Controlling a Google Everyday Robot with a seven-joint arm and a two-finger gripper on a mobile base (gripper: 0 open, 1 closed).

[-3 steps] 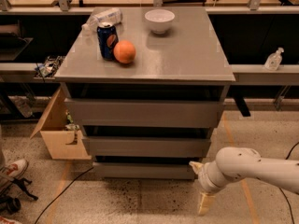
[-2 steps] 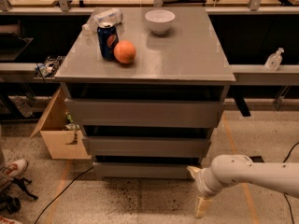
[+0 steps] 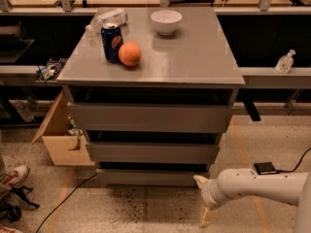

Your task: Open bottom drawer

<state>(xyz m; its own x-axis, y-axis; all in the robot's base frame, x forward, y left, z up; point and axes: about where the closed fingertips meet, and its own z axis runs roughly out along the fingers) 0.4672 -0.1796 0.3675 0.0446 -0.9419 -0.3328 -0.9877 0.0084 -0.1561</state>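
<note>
Since a second ago my claw (image 3: 201,201) has slid a little to the left and dipped, closing on the cabinet's lower right corner. In the one camera view its two cream fingers (image 3: 206,218) stand spread apart, one above the other, with nothing between them, so it is open and empty. The bottom drawer (image 3: 153,177), a plain matte grey handleless front, narrowest and lowest of the three, lies just to the left of my claw. Its long axis runs level away leftward, and it looks pushed fully in. My upper finger is at its right end, touching or just short; I cannot tell which. I judge the coming pull turns on catching that end or the top edge, then drawing it out toward the camera. Up and left of the claw, on the grey surface (image 3: 194,57), stand a blue soda can (image 3: 112,42), a round orange (image 3: 129,54) and a white bowl (image 3: 166,22), well apart from the work.
</note>
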